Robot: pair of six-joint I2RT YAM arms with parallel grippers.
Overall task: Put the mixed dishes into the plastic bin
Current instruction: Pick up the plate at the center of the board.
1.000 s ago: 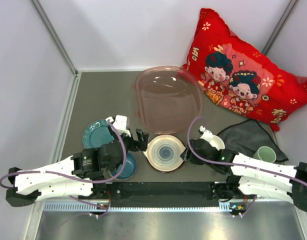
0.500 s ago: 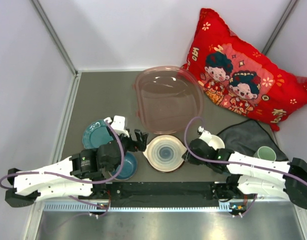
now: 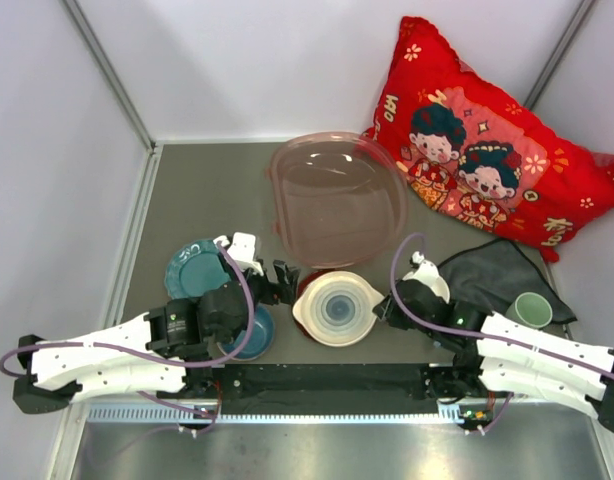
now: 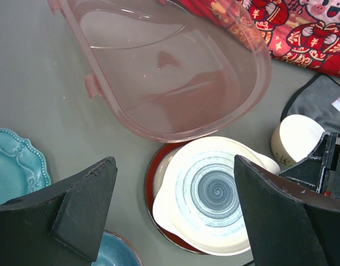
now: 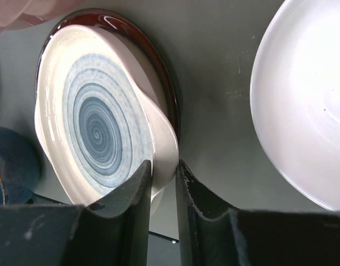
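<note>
**Handled plate pinched at its rim lobe by the right gripper**

The blue-ringed white handled plate (image 5: 92,127) is a glossy ceramic round. It is cream at the rim, with a spiral of blue-grey rings at the centre and a small rounded lobe at its edge. It is stacked on a dark red-brown plate (image 5: 159,72), of which only a shiny crescent of rim can be seen. The lobe is clamped between the two matt black fingers (image 5: 131,210) of the right gripper (image 5: 163,169). The jaws are drawn narrow, with one pad laid against each side of the lobe. The cream-white bowl (image 5: 303,111), smooth and round, is set just beside this gripper and apart from the plate.

The left gripper (image 4: 174,172) is held with its jaws spread wide and nothing between them. The handled plate is framed beyond the gap and is not touched by these fingers. The teal scalloped plate (image 4: 15,166), edged with a beaded wavy rim, and the blue bowl (image 4: 112,255) are found near the left finger.

The plastic bin (image 3: 337,200), translucent pink and oval with a wide rim, is placed just beyond the handled plate. At the far right the pale green cup (image 3: 532,308) is stood at the edge of the soft dark grey cloth (image 3: 492,270). A red printed pillow (image 3: 487,140) is propped in the back right corner.
</note>
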